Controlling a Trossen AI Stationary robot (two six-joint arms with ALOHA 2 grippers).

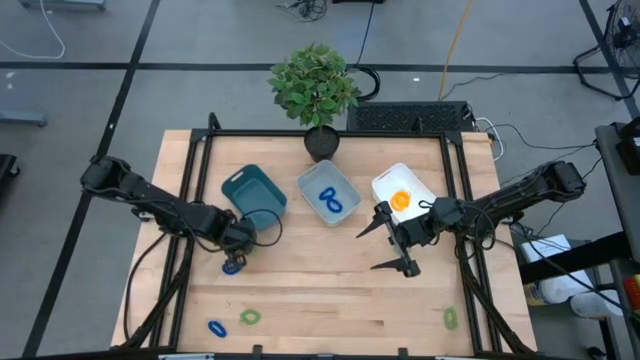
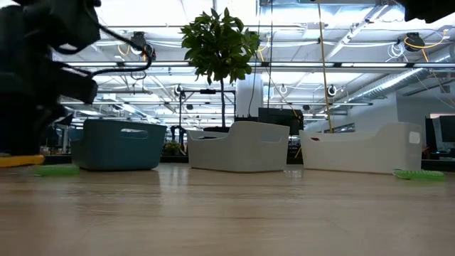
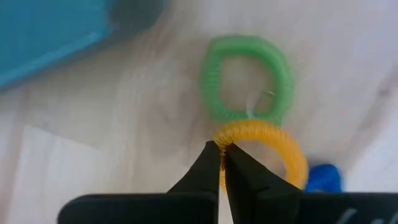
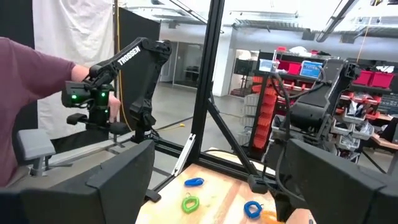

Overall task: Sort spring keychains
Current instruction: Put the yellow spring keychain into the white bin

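Orange keychain (image 3: 264,149) between left fingers (image 3: 208,165)

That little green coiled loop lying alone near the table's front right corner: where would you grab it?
Probably from straight above, pinching one side of the green coiled plastic loop: it lies flat on the wooden table, so one finger can drop into its open middle, the other outside.

Robotics lab; parts shelves (image 4: 298,68); leader arm (image 4: 118,68)
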